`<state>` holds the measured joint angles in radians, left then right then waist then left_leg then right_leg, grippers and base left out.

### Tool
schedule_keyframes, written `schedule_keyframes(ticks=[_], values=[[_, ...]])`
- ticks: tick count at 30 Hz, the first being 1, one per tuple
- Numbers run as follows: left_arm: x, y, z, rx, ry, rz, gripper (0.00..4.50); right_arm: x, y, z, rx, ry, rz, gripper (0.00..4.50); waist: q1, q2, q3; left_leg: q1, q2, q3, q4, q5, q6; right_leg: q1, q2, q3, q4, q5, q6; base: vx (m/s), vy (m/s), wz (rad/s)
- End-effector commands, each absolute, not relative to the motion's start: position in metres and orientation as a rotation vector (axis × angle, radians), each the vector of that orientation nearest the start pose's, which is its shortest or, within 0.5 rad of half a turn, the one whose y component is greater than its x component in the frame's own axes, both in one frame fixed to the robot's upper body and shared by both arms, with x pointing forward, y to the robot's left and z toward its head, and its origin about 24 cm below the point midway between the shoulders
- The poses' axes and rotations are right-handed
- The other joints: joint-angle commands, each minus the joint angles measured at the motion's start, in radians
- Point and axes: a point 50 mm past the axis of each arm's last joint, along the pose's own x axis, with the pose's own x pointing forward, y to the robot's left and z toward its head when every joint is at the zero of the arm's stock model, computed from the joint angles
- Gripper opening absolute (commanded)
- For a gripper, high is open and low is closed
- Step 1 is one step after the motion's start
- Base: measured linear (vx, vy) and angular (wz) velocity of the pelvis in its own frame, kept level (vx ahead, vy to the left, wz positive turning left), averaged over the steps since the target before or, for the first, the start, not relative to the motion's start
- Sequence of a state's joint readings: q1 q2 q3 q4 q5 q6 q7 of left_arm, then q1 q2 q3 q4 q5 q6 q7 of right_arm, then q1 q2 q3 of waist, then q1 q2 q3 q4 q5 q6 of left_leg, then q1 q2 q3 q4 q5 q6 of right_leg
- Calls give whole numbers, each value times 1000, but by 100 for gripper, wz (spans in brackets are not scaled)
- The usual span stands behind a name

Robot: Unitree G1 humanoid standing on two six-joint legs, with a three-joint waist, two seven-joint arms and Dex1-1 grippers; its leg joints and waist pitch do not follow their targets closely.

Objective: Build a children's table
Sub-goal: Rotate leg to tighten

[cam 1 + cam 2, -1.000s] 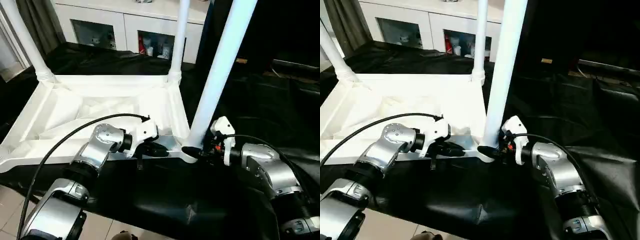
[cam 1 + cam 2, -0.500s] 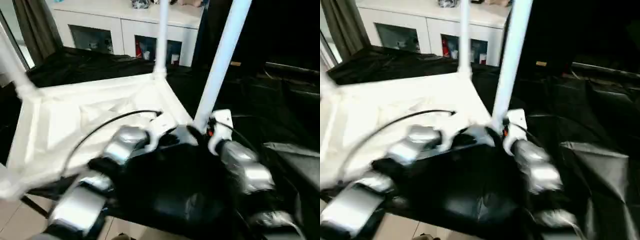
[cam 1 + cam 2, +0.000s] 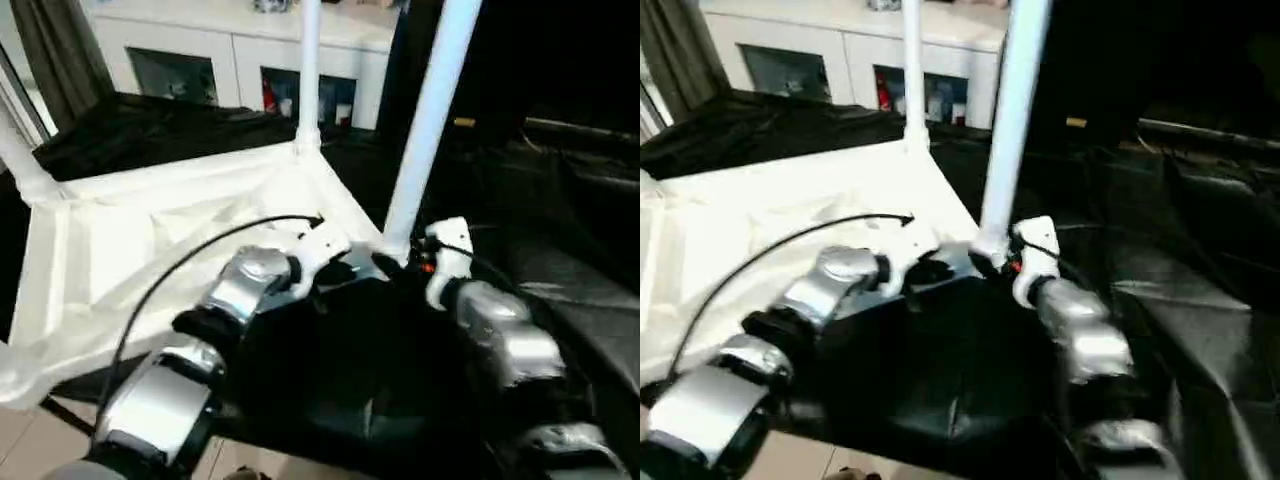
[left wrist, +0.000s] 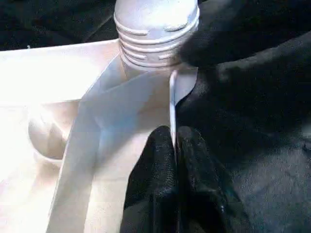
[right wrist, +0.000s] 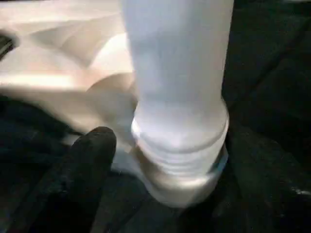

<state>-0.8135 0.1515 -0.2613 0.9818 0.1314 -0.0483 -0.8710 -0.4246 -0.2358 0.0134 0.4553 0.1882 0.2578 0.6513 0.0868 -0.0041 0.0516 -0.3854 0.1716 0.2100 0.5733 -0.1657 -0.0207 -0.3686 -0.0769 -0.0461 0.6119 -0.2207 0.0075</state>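
A: Head views first. Top (image 3: 180, 215) lies upside down on the black cloth (image 3: 560, 230), ribs up. Four legs stand in corner sockets: far one (image 3: 308, 70), one at the left edge (image 3: 20, 160), near one (image 3: 425, 120) between the grippers, one at the near left corner, mostly out of view.

B: Grippers?

A: Left gripper (image 3: 345, 272) sits at the near rim by that corner. Right gripper (image 3: 405, 268) is at the near leg's base, on the other side.

B: Left wrist view?

A: Fingers (image 4: 160, 170) pressed together on the thin rim (image 4: 172, 104), pinching it. Ribbed leg collar (image 4: 155, 34) just beyond, seated in the socket.

B: Right wrist view?

A: Leg (image 5: 177, 63) fills the middle, its collar in the socket. One finger (image 5: 92, 155) stands apart from it on one side, the other is dark and hard to make out on the far side. Jaws spread around the base, not gripping, as far as I can tell.

B: Step?

A: Looks like seating the fourth leg, left holding the top steady. White cabinet (image 3: 230, 55) behind, ignore.

B: Next?

A: I'd guess clear the right gripper without knocking the leg.
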Motion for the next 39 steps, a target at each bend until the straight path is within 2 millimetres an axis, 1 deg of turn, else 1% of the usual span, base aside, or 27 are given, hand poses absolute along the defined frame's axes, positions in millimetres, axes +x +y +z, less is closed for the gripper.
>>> schedule_keyframes(ticks=[1,2,3,4,5,6,7,8,10,11,13,15,17,18,19,20,23,27,31,32,33,34,35,36,37,38,39], values=[[347,81,51,446,329,-1183,0,310,-140,41,29,321,833,394,4,-11,-58,21,73,-44,-68,-204,34,30,-93,44,-82,-125,-215,0,0,0],[345,83,53,439,323,-1212,0,307,-145,42,12,329,865,394,2,-11,-61,17,73,-43,-65,-177,45,32,-92,43,-73,-73,-229,0,0,0],[343,87,53,438,320,-1247,0,304,-149,43,4,342,897,394,5,-11,-62,19,72,-41,-62,-160,58,31,-89,41,-70,-37,-239,0,0,0],[337,92,54,442,320,-1326,0,302,-153,43,-17,356,929,394,4,-10,-64,18,73,-39,-59,-147,72,31,-89,41,-65,-5,-254,0,0,0],[335,94,54,438,325,-1353,0,301,-154,43,-24,363,943,394,5,-9,-65,16,73,-40,-59,-135,75,33,-89,39,-61,9,-260,0,0,0],[333,95,55,430,327,-1380,0,301,-155,43,-36,365,954,394,5,-7,-65,16,74,-37,-58,-125,80,30,-86,38,-58,25,-271,0,0,0],[331,96,56,416,325,-1407,0,300,-155,44,-44,368,965,394,7,-5,-67,24,75,-33,-53,-129,81,22,-85,40,-56,44,-284,0,0,0],[330,96,56,415,325,-1409,0,300,-155,44,-44,368,966,394,7,-6,-68,22,75,-33,-53,-122,82,24,-84,40,-53,57,-289,0,0,0],[328,97,56,392,326,-1438,0,300,-155,44,-39,367,978,394,11,-5,-69,26,76,-30,-50,-112,88,20,-85,40,-51,82,-300,0,0,0],[325,98,56,380,329,-1455,0,299,-154,44,-39,365,987,394,12,-7,-68,24,76,-30,-50,-109,90,21,-85,40,-51,84,-303,0,0,0],[324,99,56,377,332,-1464,0,299,-152,44,-38,363,1003,394,16,-7,-65,25,77,-29,-52,-136,83,18,-86,40,-55,37,-300,0,0,0],[323,100,56,376,333,-1466,0,298,-151,44,-38,367,1017,394,21,-7,-62,27,77,-29,-55,-173,60,16,-87,42,-62,-32,-286,0,0,0],[322,101,56,370,338,-1469,0,297,-151,42,-43,377,1031,394,22,-7,-61,27,78,-30,-58,-188,46,16,-87,43,-63,-60,-276,0,0,0],[322,102,56,374,338,-1464,0,297,-151,42,-44,378,1034,369,21,-8,-61,27,77,-31,-59,-194,38,16,-87,44,-64,-72,-270,0,0,0],[322,102,56,374,337,-1463,0,297,-151,42,-44,378,1034,362,21,-8,-61,27,77,-31,-59,-195,35,17,-89,44,-65,-78,-265,0,0,0],[322,102,56,374,337,-1463,0,297,-152,42,-44,378,1034,362,21,-8,-61,27,76,-31,-58,-192,34,17,-88,45,-65,-77,-264,0,0,0],[321,103,56,369,342,-1467,0,296,-151,42,-41,379,1039,323,22,-9,-63,26,75,-31,-56,-170,39,18,-87,44,-61,-48,-263,0,0,0],[320,103,56,366,347,-1468,0,295,-151,40,-38,383,1047,302,22,-9,-66,24,74,-30,-52,-135,60,19,-85,42,-54,13,-274,0,0,0],[320,104,56,358,352,-1469,0,294,-151,40,-33,384,1047,288,23,-8,-66,25,73,-29,-51,-138,65,19,-85,42,-55,6,-277,0,0,0],[321,103,55,357,355,-1450,0,296,-150,38,-21,388,1013,286,22,-8,-66,25,73,-29,-51,-142,63,19,-85,42,-56,-4,-276,0,0,0],[325,101,52,381,355,-1388,0,300,-150,31,-7,405,920,286,22,-7,-66,25,73,-30,-51,-144,60,18,-85,43,-57,-12,-275,0,0,0],[327,99,50,399,353,-1355,0,302,-151,27,-6,416,874,285,20,-7,-65,26,73,-30,-52,-150,57,15,-85,43,-58,-21,-275,0,0,0],[330,97,48,408,360,-1305,0,304,-151,23,-5,427,828,285,15,-9,-62,26,72,-32,-55,-178,41,15,-86,43,-64,-63,-271,0,0,0],[333,93,46,406,362,-1254,0,305,-150,18,2,439,779,285,13,-7,-58,31,72,-33,-58,-224,18,13,-89,44,-72,-134,-264,0,0,0],[333,93,46,406,362,-1254,0,305,-150,18,2,439,779,285,12,-7,-55,34,71,-33,-61,-248,7,9,-89,45,-79,-178,-257,0,0,0],[337,85,43,381,372,-1189,0,307,-145,13,30,447,694,285,9,-7,-51,38,72,-35,-64,-299,-14,5,-91,48,-87,-263,-240,0,0,0],[341,72,40,369,377,-1112,0,311,-138,7,74,461,574,284,6,-6,-47,47,74,-39,-69,-352,-41,-2,-93,49,-95,-339,-221,0,0,0]])
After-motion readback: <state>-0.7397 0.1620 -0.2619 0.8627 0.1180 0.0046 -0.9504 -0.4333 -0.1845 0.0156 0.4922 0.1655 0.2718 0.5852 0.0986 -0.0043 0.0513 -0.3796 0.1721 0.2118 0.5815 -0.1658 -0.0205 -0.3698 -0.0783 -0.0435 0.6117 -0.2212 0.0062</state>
